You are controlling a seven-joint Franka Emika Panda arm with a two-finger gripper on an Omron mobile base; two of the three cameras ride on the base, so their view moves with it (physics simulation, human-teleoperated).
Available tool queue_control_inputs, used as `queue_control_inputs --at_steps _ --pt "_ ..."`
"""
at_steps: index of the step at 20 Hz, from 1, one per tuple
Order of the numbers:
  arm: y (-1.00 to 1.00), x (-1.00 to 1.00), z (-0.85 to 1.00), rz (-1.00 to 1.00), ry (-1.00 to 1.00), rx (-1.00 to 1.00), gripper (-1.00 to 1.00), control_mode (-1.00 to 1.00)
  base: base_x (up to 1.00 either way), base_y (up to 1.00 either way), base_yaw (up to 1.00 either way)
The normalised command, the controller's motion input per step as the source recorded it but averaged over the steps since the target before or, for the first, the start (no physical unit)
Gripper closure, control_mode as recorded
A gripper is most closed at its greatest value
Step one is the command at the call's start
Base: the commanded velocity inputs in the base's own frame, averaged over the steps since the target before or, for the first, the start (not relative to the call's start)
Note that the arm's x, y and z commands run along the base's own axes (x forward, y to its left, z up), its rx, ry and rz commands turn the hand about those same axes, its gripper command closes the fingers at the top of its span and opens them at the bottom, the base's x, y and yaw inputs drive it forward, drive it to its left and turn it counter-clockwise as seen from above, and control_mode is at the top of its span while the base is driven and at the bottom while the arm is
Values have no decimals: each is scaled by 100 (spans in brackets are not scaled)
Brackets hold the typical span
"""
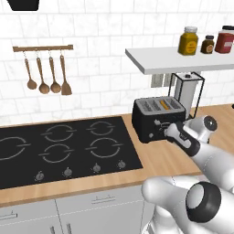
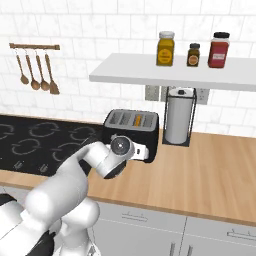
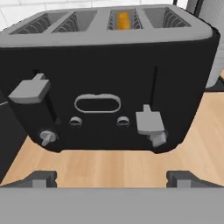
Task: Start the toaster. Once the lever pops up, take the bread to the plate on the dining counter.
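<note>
The toaster [image 3: 109, 78] sits on the wooden worktop [image 2: 210, 170], between the black hob [image 1: 59, 146] and a paper-towel stand [image 2: 178, 120] under the shelf [image 2: 200, 75]. The bread [image 3: 124, 20] is down in the third slot from the left in the hand view — only its orange top edge peeks out. On the front, the right lever [image 3: 149, 121] is low and the left lever [image 3: 29, 89] is up. The gripper [image 3: 111, 178] hangs just before the toaster's front, jaws spread wide — grasping nothing.
</note>
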Motion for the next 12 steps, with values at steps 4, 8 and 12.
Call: queue_control_inputs --at_steps 4,8,12 --pt "-3 0 52 0 -9 0 -100 -100 0 0 0" --pt "0 -4 61 0 -2 0 -100 -100 0 0 0" --pt "0 -11 57 0 0 0 -100 -100 0 0 0"
